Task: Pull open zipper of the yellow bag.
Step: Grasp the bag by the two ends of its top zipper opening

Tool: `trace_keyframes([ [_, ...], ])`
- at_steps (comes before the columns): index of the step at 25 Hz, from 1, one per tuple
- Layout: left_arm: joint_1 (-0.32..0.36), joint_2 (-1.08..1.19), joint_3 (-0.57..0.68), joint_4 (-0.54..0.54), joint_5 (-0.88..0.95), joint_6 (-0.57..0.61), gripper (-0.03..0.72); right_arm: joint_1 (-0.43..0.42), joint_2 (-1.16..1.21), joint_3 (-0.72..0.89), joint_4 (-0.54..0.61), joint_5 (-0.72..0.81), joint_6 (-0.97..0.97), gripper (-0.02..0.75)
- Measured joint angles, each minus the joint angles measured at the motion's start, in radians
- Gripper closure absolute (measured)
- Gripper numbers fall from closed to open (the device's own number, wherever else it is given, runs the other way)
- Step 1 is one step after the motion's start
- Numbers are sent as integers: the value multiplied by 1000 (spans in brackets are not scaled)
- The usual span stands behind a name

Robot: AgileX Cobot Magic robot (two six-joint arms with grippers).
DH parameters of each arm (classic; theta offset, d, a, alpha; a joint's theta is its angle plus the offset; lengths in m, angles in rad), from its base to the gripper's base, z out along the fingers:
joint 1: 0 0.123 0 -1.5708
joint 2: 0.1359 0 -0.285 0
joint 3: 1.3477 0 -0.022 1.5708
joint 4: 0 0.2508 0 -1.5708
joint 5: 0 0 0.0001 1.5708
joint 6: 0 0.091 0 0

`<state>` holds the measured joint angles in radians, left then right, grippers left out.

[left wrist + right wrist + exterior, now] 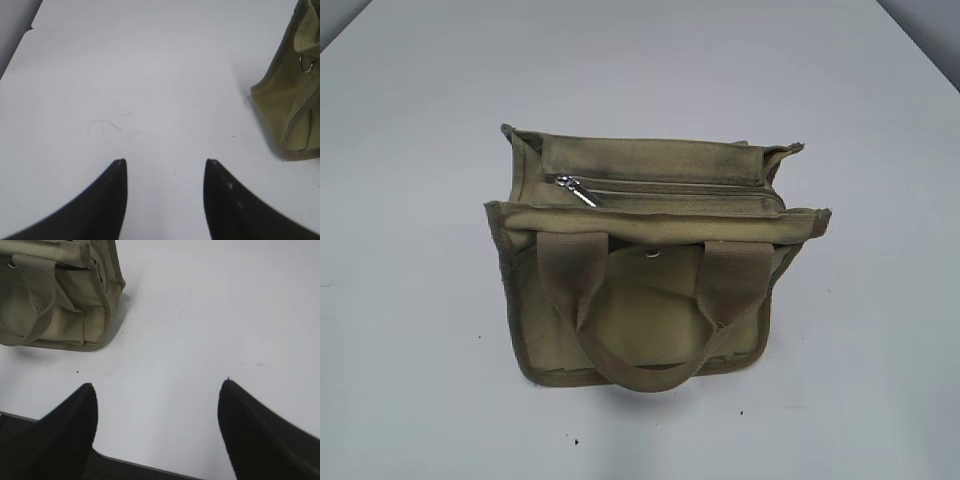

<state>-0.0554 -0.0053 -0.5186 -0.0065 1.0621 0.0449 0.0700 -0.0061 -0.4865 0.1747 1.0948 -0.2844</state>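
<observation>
My exterior camera looks down at a slant from the near side, facing the far edge of the white table [410, 330], close enough that the yellow bag [650, 250] fills the middle of the frame; neither arm shows in it. My left wrist camera sits low over the table on the left, looking forward past the left gripper [165, 167], and catches only the bag's left end at its right edge. My right wrist camera hangs low on the right near the table's near edge, looking past the right gripper [157, 390], with the bag's handle side at upper left. All three views share the bag and tabletop.
</observation>
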Motion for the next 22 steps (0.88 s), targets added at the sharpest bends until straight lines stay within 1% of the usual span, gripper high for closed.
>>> trace_keyframes([
  [22, 0, 0, 0, 0, 0, 0, 306, 0, 0, 0, 0, 0, 0, 162],
])
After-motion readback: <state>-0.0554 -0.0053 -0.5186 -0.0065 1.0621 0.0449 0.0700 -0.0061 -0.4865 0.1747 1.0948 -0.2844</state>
